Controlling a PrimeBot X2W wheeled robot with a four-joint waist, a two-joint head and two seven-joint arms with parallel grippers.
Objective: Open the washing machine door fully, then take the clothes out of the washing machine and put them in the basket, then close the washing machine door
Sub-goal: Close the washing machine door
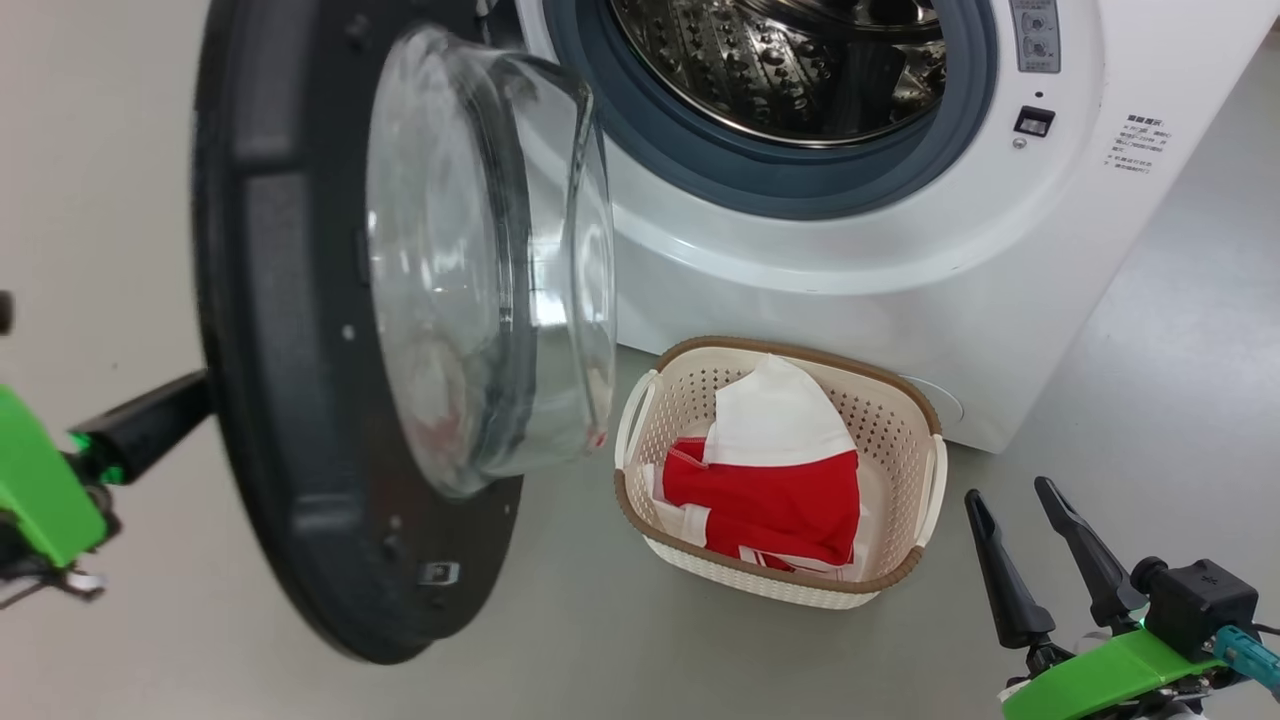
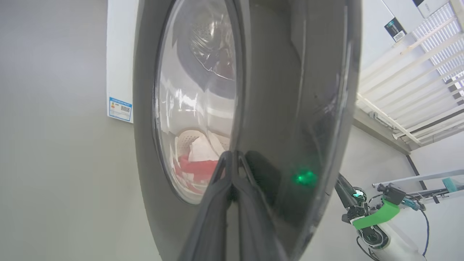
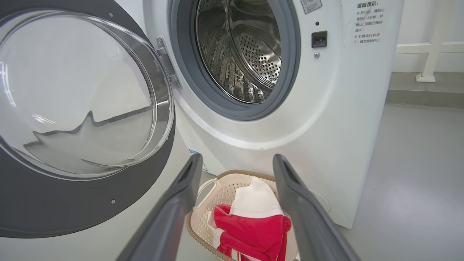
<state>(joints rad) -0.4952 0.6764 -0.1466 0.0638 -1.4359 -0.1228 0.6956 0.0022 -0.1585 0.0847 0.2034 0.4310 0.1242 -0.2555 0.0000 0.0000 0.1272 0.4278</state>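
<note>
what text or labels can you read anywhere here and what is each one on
"温馨提示:" heads the printed notice on the washing machine front, right of the drum opening.
"1~2分钟" stands in the lines under that heading; the rest of those lines is too small to quote safely.
Grey label beside the opening: symbols, too small to read.
Blue sticker on the machine's side: blurred, unreadable.

Holds the dark two-fingered left gripper (image 2: pixel 232 157) clamped shut, long fingers (image 2: pixel 214 195) flat together, bright green wrist bracket (image 1: pixel 40 490) behind them. Holds the matching right gripper (image 1: pixel 1010 492) wide apart, tips upward, green mount (image 1: pixel 1110 675) below its base.
</note>
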